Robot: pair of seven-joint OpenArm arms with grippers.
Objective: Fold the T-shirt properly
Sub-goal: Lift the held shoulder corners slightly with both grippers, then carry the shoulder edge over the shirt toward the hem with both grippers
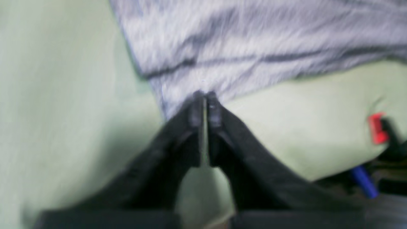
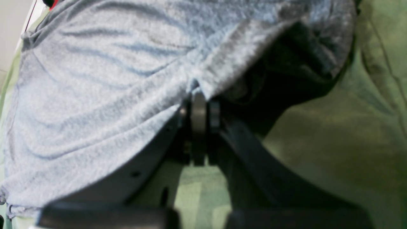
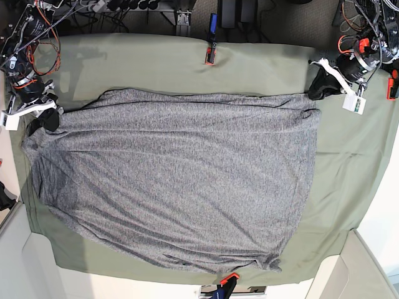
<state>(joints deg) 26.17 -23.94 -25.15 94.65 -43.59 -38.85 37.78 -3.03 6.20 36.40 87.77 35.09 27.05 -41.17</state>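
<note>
T-shirt point(image 3: 174, 180), heather-grey, lies spread nearly flat over the olive-green cloth point(image 3: 156, 62) that covers the tabletop, with orange clamps point(image 3: 210, 57) at the cloth's far and near edges. In the base view, the right gripper point(image 2: 200, 95) sits at the shirt's left corner, its fingers point(image 2: 214, 114) pressed together on a pinch of the grey knit. The left gripper point(image 1: 206, 95) is at the opposite far corner; its fingers point(image 1: 195, 111) show only a thin slit between them, tips touching the shirt's edge, and that blurred wrist view does not show whether fabric is caught.
</note>
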